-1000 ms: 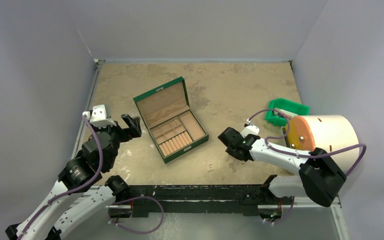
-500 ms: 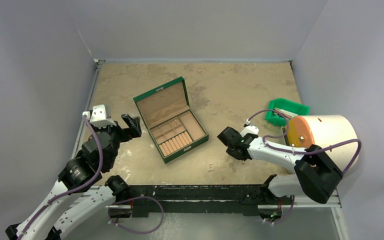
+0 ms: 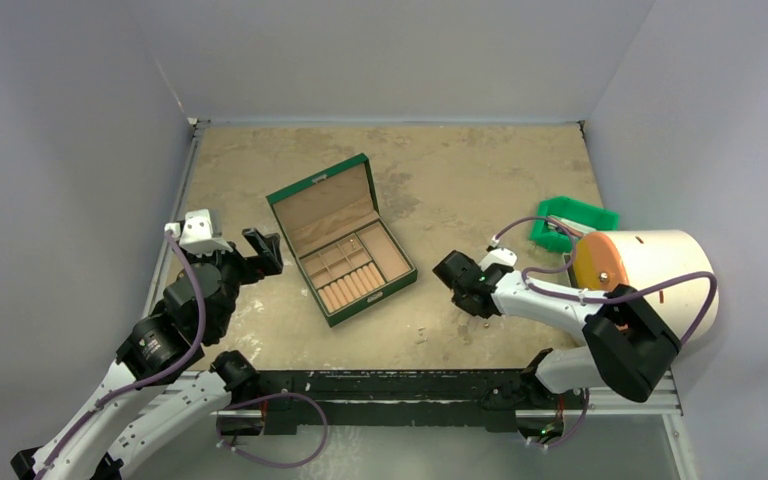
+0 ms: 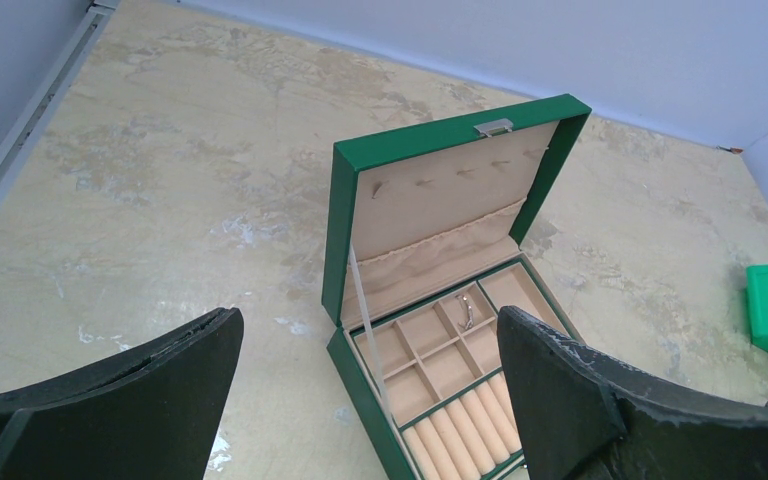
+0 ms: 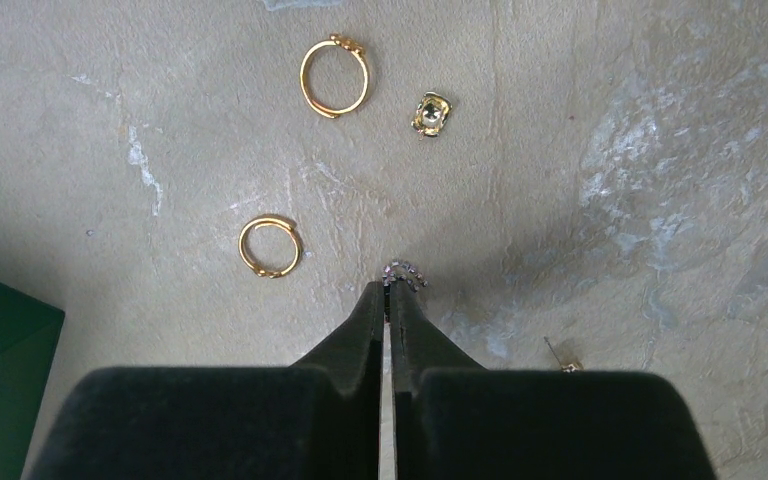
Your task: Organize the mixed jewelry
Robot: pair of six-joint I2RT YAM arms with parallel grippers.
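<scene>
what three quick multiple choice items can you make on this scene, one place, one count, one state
1. Where does the silver piece lie in the green jewellery box?
A. in a small compartment
B. across its padded rolls
C. hanging from its lid

2. How many gold rings lie on the table ahead of the right gripper?
A. one
B. two
C. four

3. How do the right gripper's jaws stand?
A. wide open
B. half open
C. shut

Key:
1 A, the left wrist view shows it inside one of the small divided cells behind the rolls.
2 B, the right wrist view shows one ring farther off and one nearer, to the left of the tips.
3 C, the two black fingers meet at their tips with only a hairline between them.
</scene>
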